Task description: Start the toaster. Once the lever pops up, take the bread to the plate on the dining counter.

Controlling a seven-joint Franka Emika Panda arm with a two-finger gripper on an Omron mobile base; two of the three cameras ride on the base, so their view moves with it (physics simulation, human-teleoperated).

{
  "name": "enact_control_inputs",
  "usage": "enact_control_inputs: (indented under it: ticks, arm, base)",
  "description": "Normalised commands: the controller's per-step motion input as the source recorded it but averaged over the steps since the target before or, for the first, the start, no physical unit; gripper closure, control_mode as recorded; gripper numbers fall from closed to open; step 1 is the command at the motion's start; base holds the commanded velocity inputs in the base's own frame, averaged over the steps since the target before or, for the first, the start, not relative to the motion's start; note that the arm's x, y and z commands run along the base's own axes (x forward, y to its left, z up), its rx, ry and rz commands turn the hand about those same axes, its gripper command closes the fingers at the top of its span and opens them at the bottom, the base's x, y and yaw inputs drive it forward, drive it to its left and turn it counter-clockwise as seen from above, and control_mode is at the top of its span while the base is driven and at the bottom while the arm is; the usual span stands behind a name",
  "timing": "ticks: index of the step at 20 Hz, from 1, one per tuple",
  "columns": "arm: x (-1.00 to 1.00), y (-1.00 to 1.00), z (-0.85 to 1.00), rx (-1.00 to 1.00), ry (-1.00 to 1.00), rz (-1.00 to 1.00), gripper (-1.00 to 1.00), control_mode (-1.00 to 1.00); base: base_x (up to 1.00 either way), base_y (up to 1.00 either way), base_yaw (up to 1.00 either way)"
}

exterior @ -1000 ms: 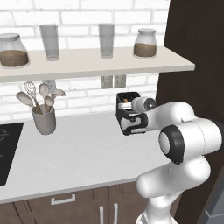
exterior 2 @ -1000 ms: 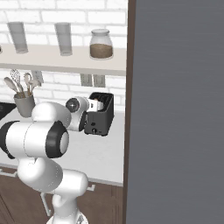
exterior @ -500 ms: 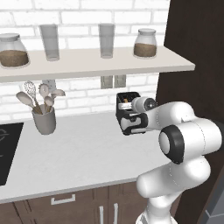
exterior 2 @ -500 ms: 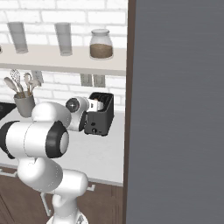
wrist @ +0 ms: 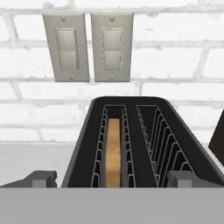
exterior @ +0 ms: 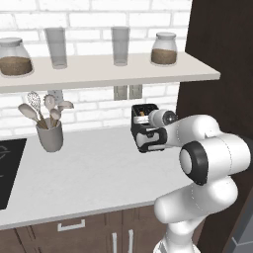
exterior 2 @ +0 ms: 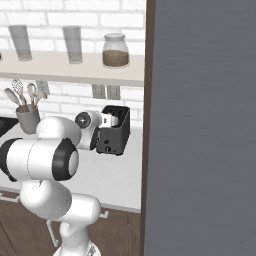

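Hand view: toaster [wrist: 144,144] directly ahead and below, narrow end toward the camera, back end near the white brick wall [wrist: 175,57]. Two slots run away from the lens. Bread [wrist: 113,153] stands on edge in the left slot, golden top edge just below the slot rim; right slot shows bare wire guides. Two grey wall switch plates [wrist: 89,47] sit side by side above the toaster. The gripper [wrist: 112,179] straddles the near end, one dark fingertip at each lower corner, jaws spread wide with nothing between them. A dark brown edge cuts in at far right; what it belongs to is unclear here.

Left base view: toaster [exterior: 143,116] at the back right of the pale worktop [exterior: 84,173], beside the tall dark cabinet [exterior: 217,49]. The white forearm and wrist cover its front and lower body; fingertips cannot be made out here. Left of it, well apart, a grey utensil crock [exterior: 49,136] with whisk and spoons. Black hob corner [exterior: 7,168] cut off at the left edge. Shelf [exterior: 108,69] above carries two jars and two glasses.

Right base view: toaster's side face [exterior 2: 116,132] is visible, its left part behind the wrist. A flat grey panel [exterior 2: 200,125] blocks the whole right half.
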Motion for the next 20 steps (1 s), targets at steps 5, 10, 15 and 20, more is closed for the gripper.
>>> enact_control_inputs:
  ticks: [5,10,15,20]
  arm:
    - [0.00,0.00,0.00,0.00,0.00,0.00,-1.00,-1.00]
    - [0.00,0.00,0.00,0.00,0.00,0.00,-1.00,-1.00]
    - [0.00,0.00,0.00,0.00,0.00,0.00,-1.00,-1.00]
    - [0.00,0.00,0.00,0.00,0.00,0.00,-1.00,-1.00]
  base:
    - [0.00,0.00,0.00]
    - [0.00,0.00,0.00]
    - [0.00,0.00,0.00]
    - [0.00,0.00,0.00]
